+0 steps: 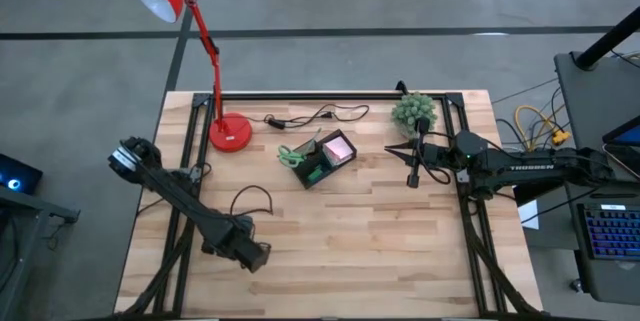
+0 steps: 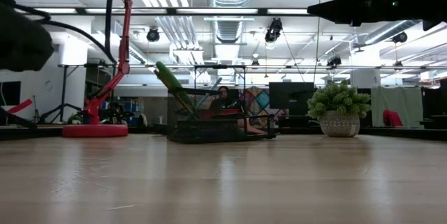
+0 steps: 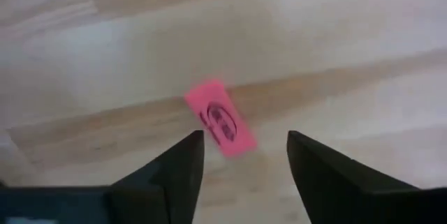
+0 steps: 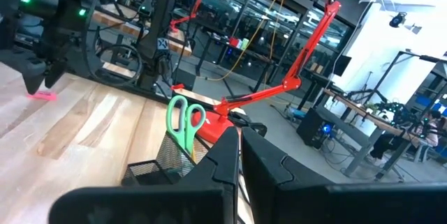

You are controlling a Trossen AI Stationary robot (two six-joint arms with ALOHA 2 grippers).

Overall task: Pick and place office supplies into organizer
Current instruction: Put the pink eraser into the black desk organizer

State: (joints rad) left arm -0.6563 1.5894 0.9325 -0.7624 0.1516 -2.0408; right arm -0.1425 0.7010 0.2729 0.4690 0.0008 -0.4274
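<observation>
Claw of the left arm (image 3: 241, 175) hangs with its two dark fingers spread wide over the near-left part of the pale wooden counter (image 1: 370, 251). A small flat pink piece (image 3: 221, 118) with dark print lies on the boards between and just ahead of the fingertips, apart from them; nothing is gripped. The left arm runs low and slanted from the counter's left edge toward the near side.

Farther in, near the counter's middle, sits the organizer (image 1: 318, 163), a small black mesh tray. Green-handled scissors (image 4: 185, 121) stand tilted in it, handles up, and a pink sticky-note pad (image 1: 338, 147) lies in its right part.

The right claw (image 4: 239, 155) is closed, fingers pressed together and holding nothing, raised above the counter beside the organizer's right side. Its arm reaches in level from the right edge.

At the far side stand a red desk lamp (image 1: 228, 133) with a round base, and a spiky green plant (image 1: 412, 111) in a pot.
</observation>
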